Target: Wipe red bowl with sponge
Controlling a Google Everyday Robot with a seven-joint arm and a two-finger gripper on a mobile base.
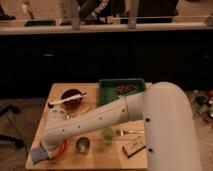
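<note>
Looking first at the containers, we are finding five of them on the wooden desk [95,159]. At the back, a green tray [106,90] is holding a small heap of brown pieces that we cannot name. To its left, a brown-maroon bowl [71,100] is carrying a white-handled utensil [64,100] across its rim, and its inside is too dark for us to read. Near the front edge, a steel cup [82,145] and a green cup [107,135] are standing upright, near each other but apart, and their contents are not showing. The red bowl [61,148] is sitting at the front left corner of the desk, just left of the steel cup. The white arm [100,120] is covering most of it, so only part of its orange-red rim is showing.

The pincer [43,151] is sitting at the end of the arm, at the left side of the red bowl. The sponge [37,155] is showing right at its tip, beside the bowl's left edge. We cannot tell whether the pincer is clamped on the sponge or apart, because the wrist is hiding it.

Counting now, we are seeing two bowls, two cups, one tray and one sponge. One thin metal utensil [127,132] is lying right of the green cup, and one dark flat object [135,147] with a white label is lying near the front right.
</note>
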